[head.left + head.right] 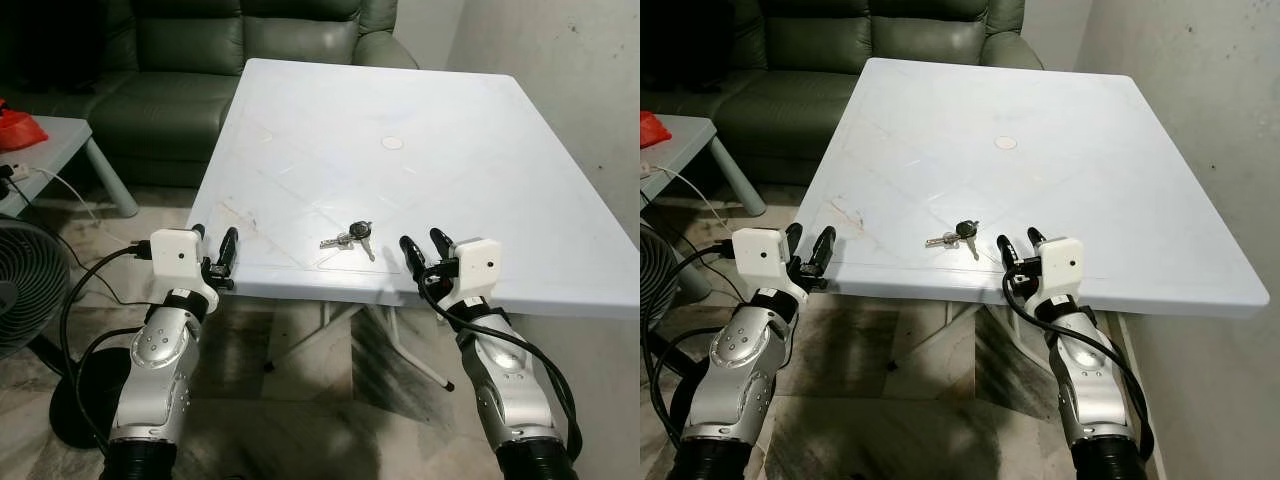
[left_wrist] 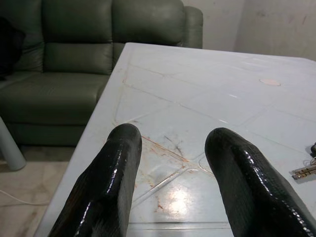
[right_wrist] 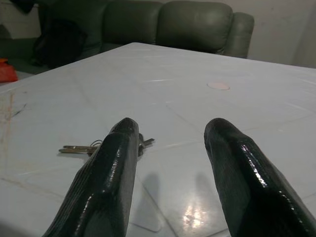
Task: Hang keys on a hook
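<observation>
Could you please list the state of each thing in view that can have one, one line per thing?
keys: lying flat on the white table near its front edge, not held.
left gripper: open, at the table's front left edge, holding nothing.
right gripper: open, at the front edge just right of the keys, holding nothing.
fan: standing on the floor; running or not, cannot tell.

White square desk [image 1: 480, 120]; keys [image 1: 352, 236] lying flat near desk's front edge; faint rust-coloured scuffs left of keys.
</observation>
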Robot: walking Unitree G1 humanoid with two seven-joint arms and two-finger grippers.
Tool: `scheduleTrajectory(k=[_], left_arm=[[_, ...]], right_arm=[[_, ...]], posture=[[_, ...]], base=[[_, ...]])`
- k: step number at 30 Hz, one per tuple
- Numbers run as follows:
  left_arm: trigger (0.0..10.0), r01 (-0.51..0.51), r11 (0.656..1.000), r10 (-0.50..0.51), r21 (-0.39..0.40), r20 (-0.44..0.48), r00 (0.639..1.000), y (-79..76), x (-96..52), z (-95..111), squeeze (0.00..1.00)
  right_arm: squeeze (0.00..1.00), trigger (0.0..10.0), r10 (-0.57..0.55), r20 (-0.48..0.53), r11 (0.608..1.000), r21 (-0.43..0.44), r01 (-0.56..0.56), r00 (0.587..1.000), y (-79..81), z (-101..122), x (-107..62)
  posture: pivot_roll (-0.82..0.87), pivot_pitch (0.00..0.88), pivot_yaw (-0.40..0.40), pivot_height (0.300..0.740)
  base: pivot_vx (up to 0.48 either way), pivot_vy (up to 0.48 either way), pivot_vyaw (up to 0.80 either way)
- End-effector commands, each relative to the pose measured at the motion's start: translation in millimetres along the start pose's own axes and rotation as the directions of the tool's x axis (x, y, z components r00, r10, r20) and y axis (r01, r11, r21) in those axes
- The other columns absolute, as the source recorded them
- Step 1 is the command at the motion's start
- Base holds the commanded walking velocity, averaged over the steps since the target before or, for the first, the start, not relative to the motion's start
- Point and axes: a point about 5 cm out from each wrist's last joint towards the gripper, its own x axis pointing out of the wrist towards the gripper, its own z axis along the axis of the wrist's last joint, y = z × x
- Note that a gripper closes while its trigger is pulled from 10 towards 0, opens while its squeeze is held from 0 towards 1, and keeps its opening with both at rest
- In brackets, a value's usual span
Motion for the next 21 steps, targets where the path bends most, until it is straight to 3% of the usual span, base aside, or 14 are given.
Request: scheduleTrajectory(k=[1, 11, 21], left_arm=[[10.0, 0.012, 1.000, -0.011, 0.010, -0.012, 1.000, -1.4, 2.0, -0.6, 0.00], [10.0, 0.017, 1.000, -0.017, 0.009, -0.015, 1.000, -2.6, 4.4, -0.3, 0.00], [10.0, 0.029, 1.000, -0.029, 0.008, -0.008, 1.000, -5.0, 7.1, 0.5, 0.00]], right_arm=[[0.00, 10.0, 0.012, 0.018, 1.000, 0.001, -0.012, 1.000, 1.7, 3.7, 0.0], [0.00, 10.0, 0.024, 0.014, 1.000, -0.005, -0.024, 1.000, 2.6, 2.9, -1.3], [0.00, 10.0, 0.039, 0.009, 0.999, 0.004, -0.039, 0.999, 4.7, 1.2, -1.5]], posture=[[0.02, 0.084, -0.051, 0.740], [0.01, 0.079, -0.049, 0.740], [0.01, 0.065, -0.049, 0.740]], base=[[0.000, 0.000, 0.00], [0.000, 0.000, 0.00], [0.277, 0.000, 0.00]])
